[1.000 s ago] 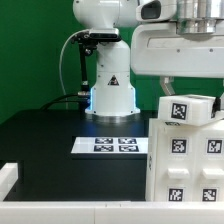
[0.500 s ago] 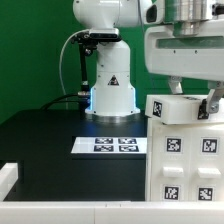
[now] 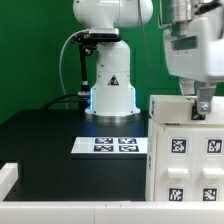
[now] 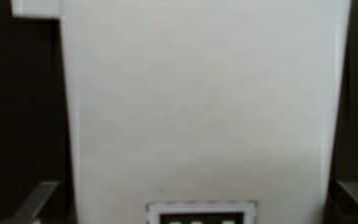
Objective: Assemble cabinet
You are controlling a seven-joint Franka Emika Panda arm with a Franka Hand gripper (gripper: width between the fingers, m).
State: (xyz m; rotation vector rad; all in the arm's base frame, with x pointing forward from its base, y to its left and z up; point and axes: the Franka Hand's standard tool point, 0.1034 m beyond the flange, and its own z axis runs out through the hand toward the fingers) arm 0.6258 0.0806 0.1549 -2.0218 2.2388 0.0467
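Observation:
The white cabinet (image 3: 186,165) stands at the exterior view's right, with several square tags on its near face. A white top panel (image 3: 168,108) lies level across its upper edge. My gripper (image 3: 197,108) reaches down from above, its fingers (image 3: 203,102) straddling this panel and shut on it. In the wrist view the white panel (image 4: 202,100) fills the picture, with a tag (image 4: 202,212) at one edge. A dark finger (image 4: 41,200) shows at each side of it, and my gripper (image 4: 197,205) spans its width.
The marker board (image 3: 112,145) lies flat on the black table (image 3: 50,140), to the exterior view's left of the cabinet. The robot base (image 3: 110,85) stands behind it. A white rail (image 3: 60,210) runs along the table's near edge.
The gripper has turned in place with the panel. The panel still lies level on the cabinet's top.

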